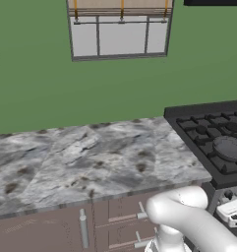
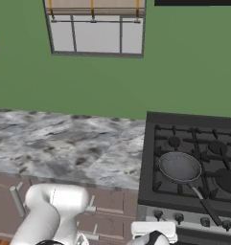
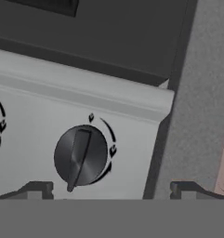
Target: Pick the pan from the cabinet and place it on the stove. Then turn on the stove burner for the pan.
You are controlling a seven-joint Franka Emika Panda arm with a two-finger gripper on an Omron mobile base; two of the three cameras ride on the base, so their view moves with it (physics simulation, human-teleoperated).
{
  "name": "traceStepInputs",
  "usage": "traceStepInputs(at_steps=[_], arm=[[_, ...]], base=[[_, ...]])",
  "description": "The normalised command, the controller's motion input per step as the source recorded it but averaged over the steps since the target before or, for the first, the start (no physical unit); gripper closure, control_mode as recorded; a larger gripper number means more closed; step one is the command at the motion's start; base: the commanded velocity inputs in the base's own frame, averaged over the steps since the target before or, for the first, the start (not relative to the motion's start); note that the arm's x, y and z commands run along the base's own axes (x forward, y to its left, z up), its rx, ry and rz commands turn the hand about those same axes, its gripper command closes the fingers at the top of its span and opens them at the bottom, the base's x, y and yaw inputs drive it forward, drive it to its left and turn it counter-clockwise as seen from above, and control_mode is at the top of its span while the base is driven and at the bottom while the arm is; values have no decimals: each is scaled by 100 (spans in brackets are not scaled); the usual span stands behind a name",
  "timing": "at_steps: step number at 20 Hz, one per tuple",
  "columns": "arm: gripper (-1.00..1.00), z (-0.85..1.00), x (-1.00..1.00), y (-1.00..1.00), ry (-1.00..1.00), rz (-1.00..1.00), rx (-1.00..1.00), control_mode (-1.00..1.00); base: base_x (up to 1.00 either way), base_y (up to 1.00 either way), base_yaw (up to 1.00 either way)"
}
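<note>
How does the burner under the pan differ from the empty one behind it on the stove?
The front burner is almost wholly covered by the pan, whose handle points toward the knobs; the rear burner lies bare, its round black cap showing. The front one sits nearer the knobs, the rear one nearer the green wall. Both sit under black grates of the stove.

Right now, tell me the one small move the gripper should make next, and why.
Probably ease the open gripper straight forward until its fingertips straddle the dark knob on the stove. The pan already sits on a front burner in the right base view, so turning that knob appears to be what remains. In the hand view the knob lies slightly left of midway between the fingertips, not yet grasped.
</note>
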Motion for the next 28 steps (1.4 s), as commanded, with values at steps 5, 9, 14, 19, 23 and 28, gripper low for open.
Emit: traceStepInputs(at_steps=[5, 9, 14, 19, 23, 28], arm=[[-100, -21, 16, -21, 0, -1, 1, -100], [-100, -21, 11, -18, 0, 0, 1, -100], [-100, -12, 5, -4, 0, 0, 0, -100], [-100, 0, 4, 0, 0, 0, 0, -100], [-100, -1, 12, 0, 0, 0, 0, -100], [100, -3, 8, 0, 0, 0, 0, -100]], base=[[0, 0, 0], [0, 0, 0], [0, 0, 0], [0, 0, 0], [0, 0, 0], [0, 0, 0]])
